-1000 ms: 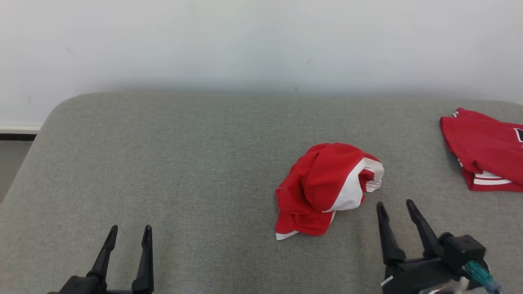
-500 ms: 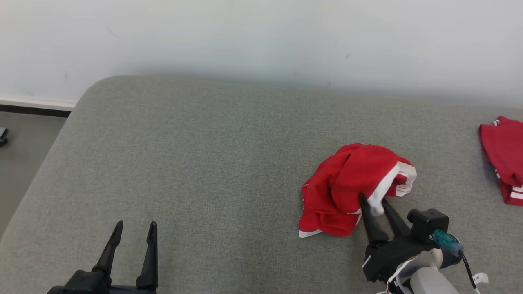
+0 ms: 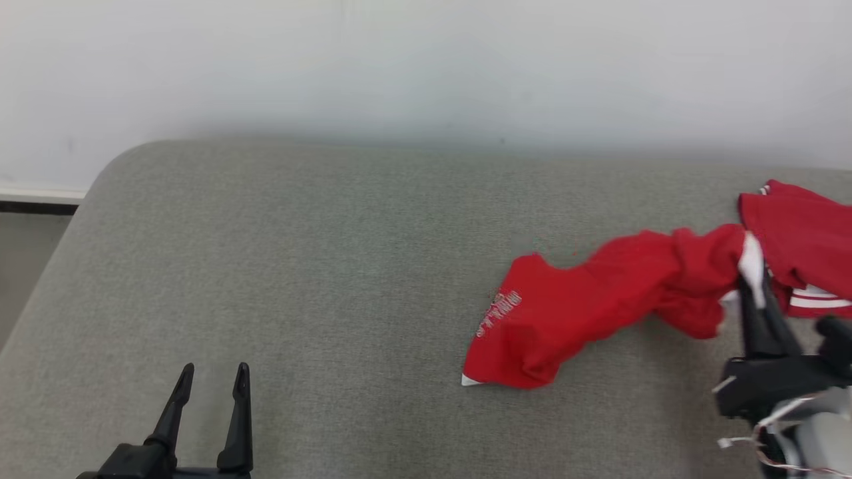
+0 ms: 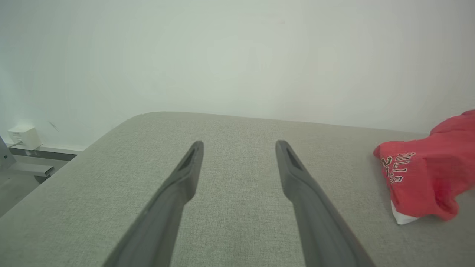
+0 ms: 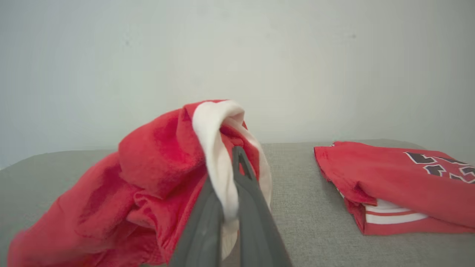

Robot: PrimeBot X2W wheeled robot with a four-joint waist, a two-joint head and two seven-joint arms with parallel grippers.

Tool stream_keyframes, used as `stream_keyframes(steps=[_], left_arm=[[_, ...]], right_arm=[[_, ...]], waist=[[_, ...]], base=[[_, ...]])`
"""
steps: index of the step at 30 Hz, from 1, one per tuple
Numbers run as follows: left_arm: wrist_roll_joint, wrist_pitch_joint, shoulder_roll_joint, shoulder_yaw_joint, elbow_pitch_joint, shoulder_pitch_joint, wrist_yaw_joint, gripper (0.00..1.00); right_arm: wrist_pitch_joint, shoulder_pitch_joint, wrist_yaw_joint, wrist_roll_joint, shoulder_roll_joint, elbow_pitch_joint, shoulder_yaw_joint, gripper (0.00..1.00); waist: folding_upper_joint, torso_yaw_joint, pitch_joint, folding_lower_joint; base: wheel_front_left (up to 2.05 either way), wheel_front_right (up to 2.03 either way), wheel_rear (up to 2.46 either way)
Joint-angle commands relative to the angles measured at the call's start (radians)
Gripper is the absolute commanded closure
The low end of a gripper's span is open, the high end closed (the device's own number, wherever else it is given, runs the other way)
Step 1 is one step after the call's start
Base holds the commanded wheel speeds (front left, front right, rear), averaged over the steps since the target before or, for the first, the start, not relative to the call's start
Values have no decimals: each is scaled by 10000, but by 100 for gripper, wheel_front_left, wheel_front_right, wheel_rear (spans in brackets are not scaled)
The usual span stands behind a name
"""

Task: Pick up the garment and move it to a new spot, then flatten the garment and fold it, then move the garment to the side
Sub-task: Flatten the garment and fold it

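Garment (image 3: 599, 303) now dragged out rightward; we're pinching its white trim (image 3: 752, 261) in right gripper (image 3: 753, 291), aiming for higher lift, steering clear of folded shirt (image 3: 802, 229) (left gripper (image 3: 212, 370) idling, spread wide).

Your right gripper (image 3: 755, 293), a second ago open beside the garment (image 3: 599, 299), now clamped on its white trim (image 3: 752, 265), garment no longer a crumpled bundle, drawn out long toward your right, gripped end lifted, printed lettering (image 3: 500, 311) newly exposed.
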Motion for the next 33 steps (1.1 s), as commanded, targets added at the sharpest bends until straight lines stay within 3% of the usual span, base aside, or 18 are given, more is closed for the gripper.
stream_keyframes(steps=[1, 9, 14, 23, 33], left_arm=[[73, -33, -50, -5, -17, 93, 14, 0], [64, -33, -135, -77, -13, -96, 14, 0], [33, -33, -197, -113, 10, -125, 14, 0], [-20, -33, -342, -260, 132, -291, 14, 0], [-128, -33, -357, -283, 276, -535, 14, 0]], right_arm=[[-41, 274, -31, -89, -344, -363, -311, 100], [861, 355, -31, -567, -1241, -2416, -1330, 100], [1651, -6, -31, -774, -1192, -3172, -1050, 100], [2266, -1101, -31, -888, -362, -3149, 1200, 100], [1849, -1310, -31, -1126, 841, -1206, 4568, 100]], waist=[[-1, -256, -78, 0], [-1, -254, -34, 0], [-1, -1, -12, 0], [-1, 782, 160, 0], [-1, 1176, 493, 0]], base=[[0, 0, 0], [0, 0, 0], [0, 0, 0], [0, 0, 0], [0, 0, 0]])
